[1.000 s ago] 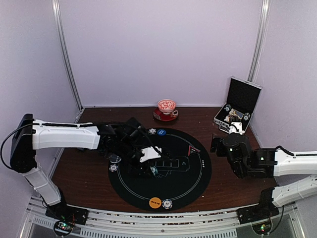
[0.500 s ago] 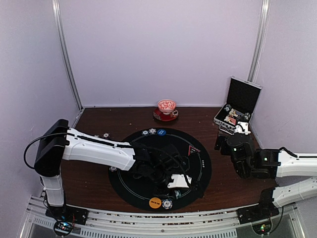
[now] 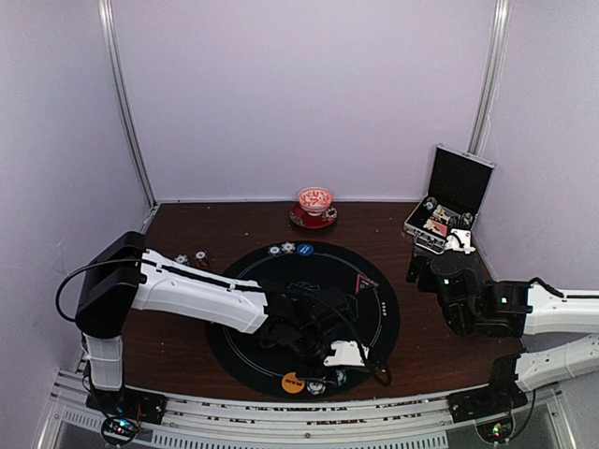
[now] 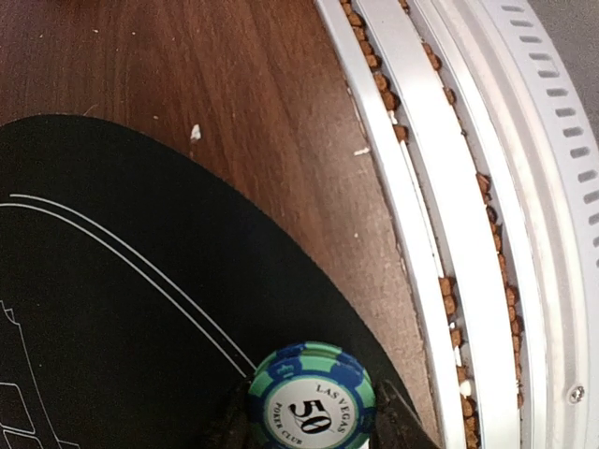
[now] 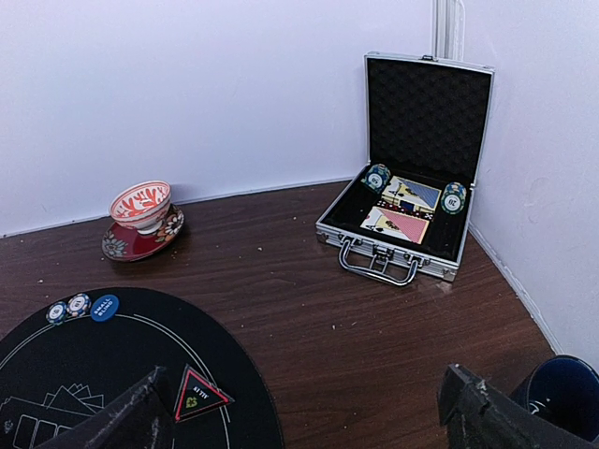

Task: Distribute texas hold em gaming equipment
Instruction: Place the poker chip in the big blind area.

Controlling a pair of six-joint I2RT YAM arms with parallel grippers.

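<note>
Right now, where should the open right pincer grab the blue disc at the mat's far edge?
By its rim, straight down from above: the blue disc lies flat on the black mat, so only its thin edge offers purchase. Two chips sit close on one side, so probably close across the sides away from them.

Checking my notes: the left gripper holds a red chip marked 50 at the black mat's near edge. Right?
The chip is teal, not red; the left wrist view shows it. The left gripper holds it, marked 50, at the black mat's near edge.
</note>
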